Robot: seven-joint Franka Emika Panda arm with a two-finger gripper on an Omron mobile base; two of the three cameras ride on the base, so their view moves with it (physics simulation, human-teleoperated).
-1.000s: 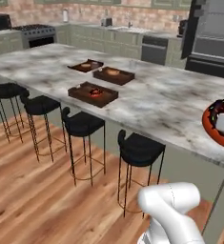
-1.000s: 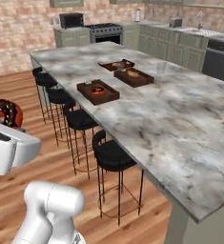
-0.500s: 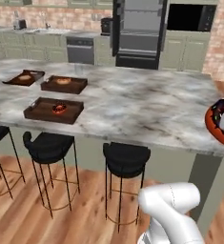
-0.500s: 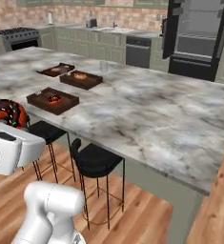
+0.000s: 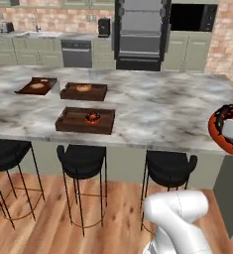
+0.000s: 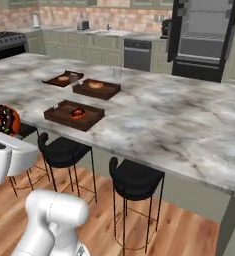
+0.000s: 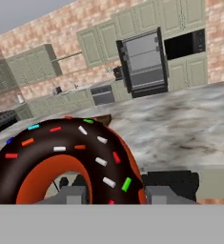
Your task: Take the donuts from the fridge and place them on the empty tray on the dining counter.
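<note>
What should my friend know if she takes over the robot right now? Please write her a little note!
Gripper: shut on a donut, held off the near side of the dining counter.
Tray nearest the stools already holds one donut.
Fridge stands open behind the counter.
Done: one donut placed, the second picked up.
Left: carry this donut to that tray and set it down.

The donut wears glossy dark icing with sprinkles. The counter is smooth veined marble. The tray at its nine o'clock is matt dark wood.
</note>
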